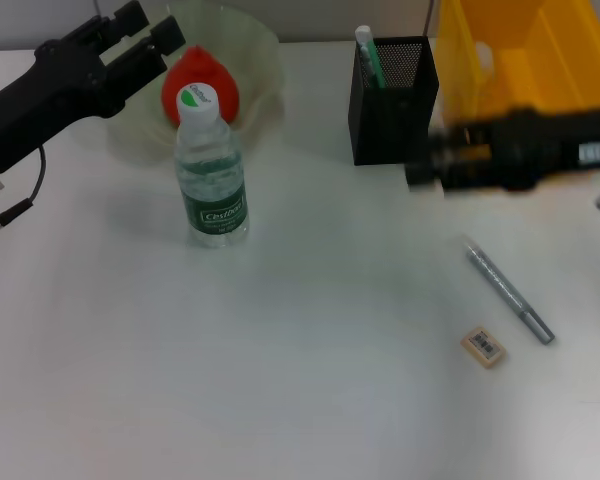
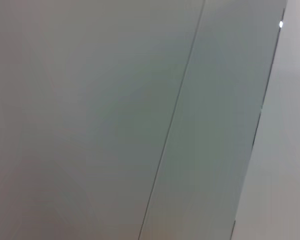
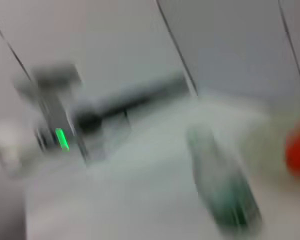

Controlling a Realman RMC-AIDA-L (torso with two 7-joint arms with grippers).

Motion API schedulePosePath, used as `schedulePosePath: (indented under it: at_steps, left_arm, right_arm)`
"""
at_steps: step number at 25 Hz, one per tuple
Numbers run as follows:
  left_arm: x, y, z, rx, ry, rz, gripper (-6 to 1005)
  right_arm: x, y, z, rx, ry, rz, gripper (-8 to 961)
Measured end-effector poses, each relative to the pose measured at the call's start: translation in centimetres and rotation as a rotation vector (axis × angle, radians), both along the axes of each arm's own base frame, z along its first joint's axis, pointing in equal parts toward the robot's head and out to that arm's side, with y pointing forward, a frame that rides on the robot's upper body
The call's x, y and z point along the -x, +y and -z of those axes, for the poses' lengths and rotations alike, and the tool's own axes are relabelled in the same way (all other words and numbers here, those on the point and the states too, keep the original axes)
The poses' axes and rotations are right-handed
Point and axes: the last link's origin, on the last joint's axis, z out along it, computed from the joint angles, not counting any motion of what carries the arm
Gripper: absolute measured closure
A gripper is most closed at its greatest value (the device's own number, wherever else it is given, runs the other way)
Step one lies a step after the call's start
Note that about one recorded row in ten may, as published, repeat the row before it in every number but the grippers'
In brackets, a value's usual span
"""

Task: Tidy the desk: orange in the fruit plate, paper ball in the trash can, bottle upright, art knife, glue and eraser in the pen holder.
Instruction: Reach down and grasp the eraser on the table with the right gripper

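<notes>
**deskbot_fan:** Nearest the head camera sits the eraser (image 1: 484, 346), flat on the white desk (image 1: 280, 380), with the art knife (image 1: 509, 295) just beside it. Neither one is in the pen holder (image 1: 393, 98) yet.

**mesh_cup:** Right, and the rest looks sorted. The orange (image 1: 202, 88) is in the fruit plate (image 1: 255, 45) and the bottle (image 1: 210, 170) stands upright in front of it. No paper ball visible on the desk; can't see into the trash can (image 1: 540, 60).

**deskbot_fan:** So probably the pen-holder step. The right gripper (image 1: 420, 160) is a blur by the holder, can't tell its jaws. The left gripper (image 1: 140, 35) hangs over the plate, jaws apart, empty.

**mesh_cup:** Next it'd need to come down on the knife or eraser. Plenty of bare desk around both, well off the edges.
</notes>
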Motion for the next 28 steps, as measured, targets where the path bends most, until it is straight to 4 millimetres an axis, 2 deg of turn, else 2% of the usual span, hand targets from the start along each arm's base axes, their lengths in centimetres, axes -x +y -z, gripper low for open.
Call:
schedulePosePath:
  at_steps: [1,2,3,5,6,7,8,10,11,12,13,15,17,20,28]
  left_arm:
    - [0.0,0.0,0.0,0.0,0.0,0.0,394]
    - [-0.1,0.1,0.0,-0.001,-0.006,-0.002,394]
    - [-0.1,0.1,0.0,-0.001,-0.007,-0.002,394]
    - [-0.3,0.3,0.1,-0.002,-0.006,-0.001,394]
    - [-0.3,0.4,0.1,-0.002,-0.005,0.0,394]
    - [-0.4,0.5,0.1,-0.003,-0.005,-0.001,394]
    - [-0.4,0.5,0.1,-0.003,-0.005,-0.001,394]
    - [-0.6,0.8,0.1,-0.002,-0.005,0.0,394]
    - [-0.6,0.8,0.1,-0.002,-0.005,0.0,394]
    - [-0.6,0.9,0.3,0.001,-0.006,-0.002,394]
    - [-0.6,0.9,0.3,0.001,-0.006,-0.002,394]
    - [-0.6,1.1,0.5,0.006,-0.006,-0.006,394]
    - [-0.5,1.2,0.6,0.005,-0.002,-0.008,394]
    - [-0.4,1.3,0.6,0.001,0.004,-0.011,393]
    - [-0.4,1.4,0.6,-0.001,0.006,-0.01,393]
  right_arm:
    - [0.0,0.0,0.0,0.0,0.0,0.0,458]
    - [-0.5,-0.2,-0.1,0.044,-0.179,0.055,452]
    - [-0.5,-0.2,-0.1,0.044,-0.179,0.055,447]
    - [-0.5,-0.8,-0.2,0.115,-0.367,0.118,436]
    - [-0.5,-0.8,-0.2,0.115,-0.367,0.118,416]
    - [-0.3,-1.0,0.1,0.155,-0.472,0.145,396]
    - [-0.3,-1.0,0.1,0.155,-0.472,0.145,375]
    - [-0.1,-1.1,1.1,0.184,-0.635,0.171,335]
    - [-0.1,-1.1,1.1,0.184,-0.635,0.171,336]
    - [0.1,-1.1,2.0,0.198,-0.71,0.165,337]
    - [0.1,-1.1,2.0,0.198,-0.71,0.165,339]
    - [0.4,-1.1,3.4,0.207,-0.79,0.149,341]
    - [0.5,-1.0,3.8,0.208,-0.808,0.144,344]
    - [0.5,-1.0,5.4,0.22,-0.861,0.118,346]
    - [0.7,-1.1,7.7,0.232,-0.922,0.071,349]
